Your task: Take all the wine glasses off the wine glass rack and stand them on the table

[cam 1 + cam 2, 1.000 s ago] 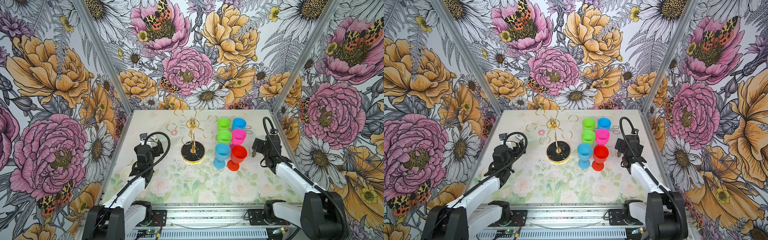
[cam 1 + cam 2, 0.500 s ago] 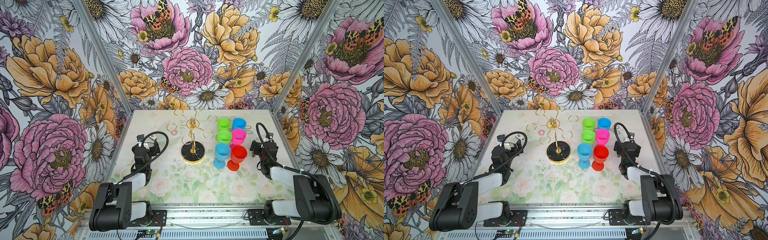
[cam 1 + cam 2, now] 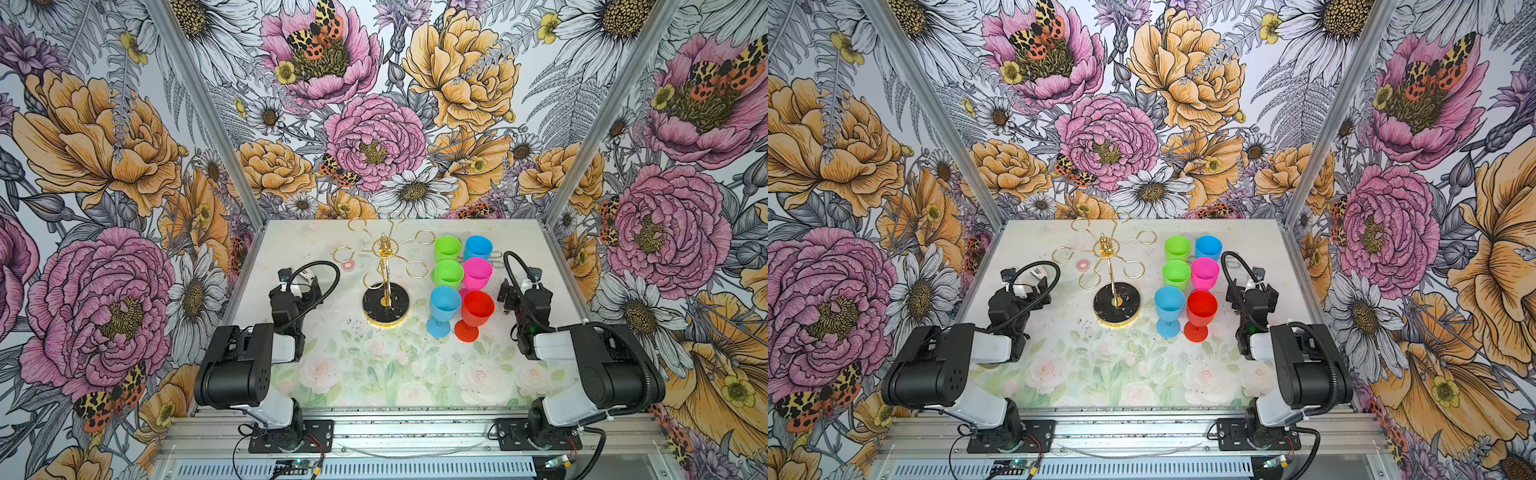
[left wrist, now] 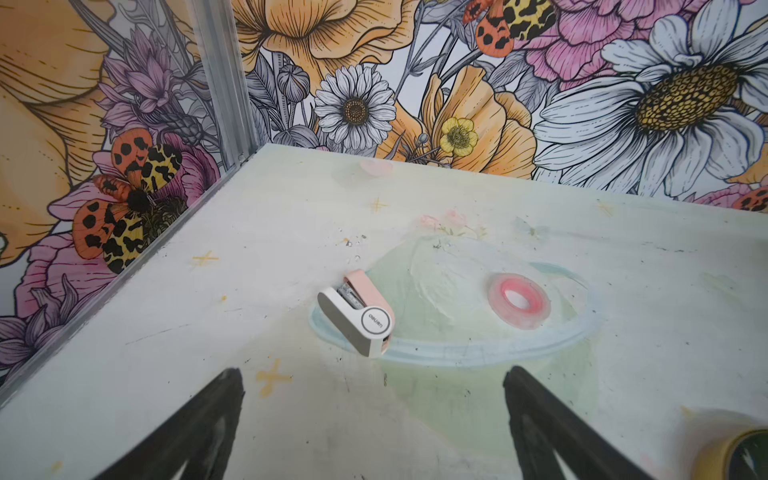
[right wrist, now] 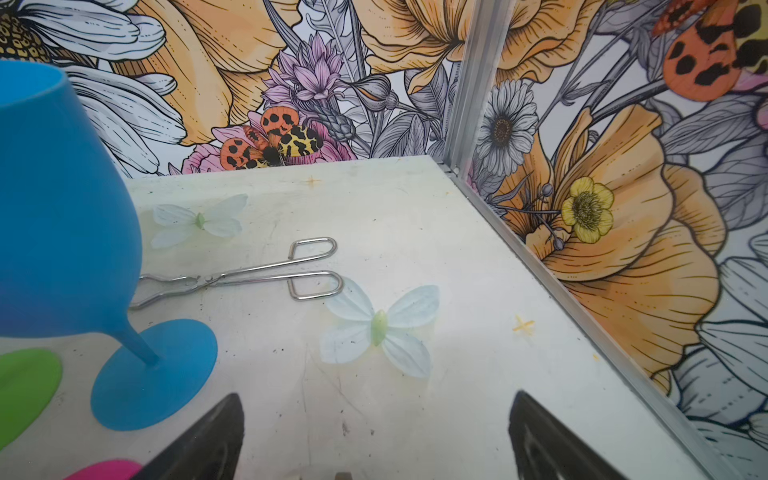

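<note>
The wine glass rack (image 3: 386,266) is a gold wire stand on a round black base (image 3: 1116,306), at the middle of the table in both top views. Its curled loops hold nothing. Several coloured plastic wine glasses stand upright on the table just right of it, the red one (image 3: 478,309) and a blue one (image 3: 444,303) nearest the front. In the right wrist view another blue glass (image 5: 62,208) is close by. My left gripper (image 4: 374,374) is open over bare table, left of the rack. My right gripper (image 5: 374,399) is open, right of the glasses.
A pink-and-white stapler (image 4: 357,318) and a pink tape roll (image 4: 518,305) lie ahead of the left gripper. Metal tongs (image 5: 237,274) lie behind the glasses near the right wall. The rack's yellow-rimmed base (image 4: 739,457) sits by the left gripper. Flowered walls close in three sides.
Both arms have folded back, their elbows now bent up near the front rail. The grippers stayed open and nearly in place. Rack and glasses have not moved.
</note>
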Controlling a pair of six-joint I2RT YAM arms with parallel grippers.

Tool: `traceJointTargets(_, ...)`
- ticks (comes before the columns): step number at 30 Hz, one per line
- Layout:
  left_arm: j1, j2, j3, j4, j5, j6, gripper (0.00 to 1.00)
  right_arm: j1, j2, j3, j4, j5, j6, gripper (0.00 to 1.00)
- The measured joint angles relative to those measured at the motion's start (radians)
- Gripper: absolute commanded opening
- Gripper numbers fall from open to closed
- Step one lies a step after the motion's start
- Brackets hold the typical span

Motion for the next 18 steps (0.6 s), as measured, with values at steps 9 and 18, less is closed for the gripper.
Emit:
traceJointTargets(9,0.000,0.000,0.007,-0.001,0.003,0.000,0.99,0.000,0.000,0.002,0.010,0.000,0.000,0.99)
traceJointTargets(18,0.000,0.000,0.007,-0.001,0.003,0.000,0.99,0.000,0.000,0.002,0.010,0.003,0.000,0.99)
